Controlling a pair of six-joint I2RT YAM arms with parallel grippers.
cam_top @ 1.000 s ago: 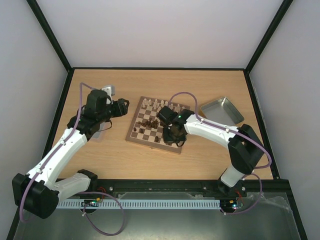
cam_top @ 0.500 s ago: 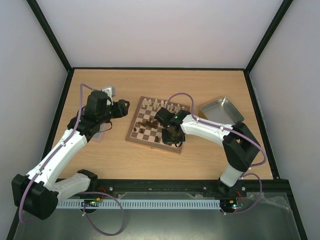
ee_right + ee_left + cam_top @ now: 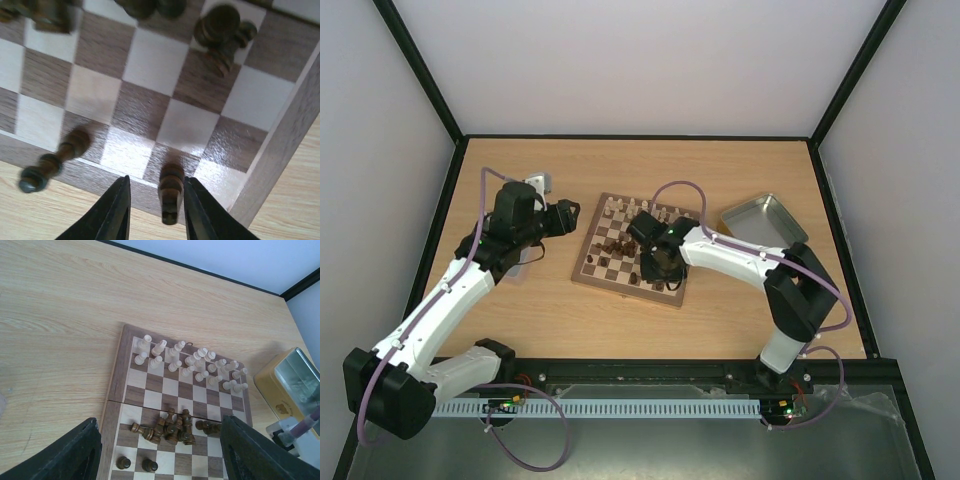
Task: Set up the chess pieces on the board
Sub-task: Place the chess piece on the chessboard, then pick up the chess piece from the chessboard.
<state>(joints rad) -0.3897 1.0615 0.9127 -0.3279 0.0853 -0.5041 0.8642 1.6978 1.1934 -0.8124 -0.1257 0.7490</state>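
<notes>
The board [image 3: 605,268] lies mid-table. Cream chess pieces [image 3: 640,210] stand in two rows along its far edge. Several dark pieces [image 3: 175,427] lie heaped at its centre, and two dark pawns [image 3: 132,463] stand near its left corner. My right gripper [image 3: 655,268] is low over the board's near right corner. It is open [image 3: 156,180], and a dark piece [image 3: 171,192] stands upright between its fingers, close to the right finger with a gap on the left. My left gripper [image 3: 565,215] hovers left of the board, open [image 3: 165,455] and holding nothing.
A grey metal tray [image 3: 765,220] sits right of the board and also shows in the left wrist view [image 3: 295,385]. A corner of another grey tray [image 3: 535,183] shows behind the left arm. One more dark piece [image 3: 50,162] stands at the board's near edge, left of the right gripper.
The right gripper's jaws have parted from the dark piece, which stays standing on the board. The right arm has shifted slightly left. The left arm has not moved.
</notes>
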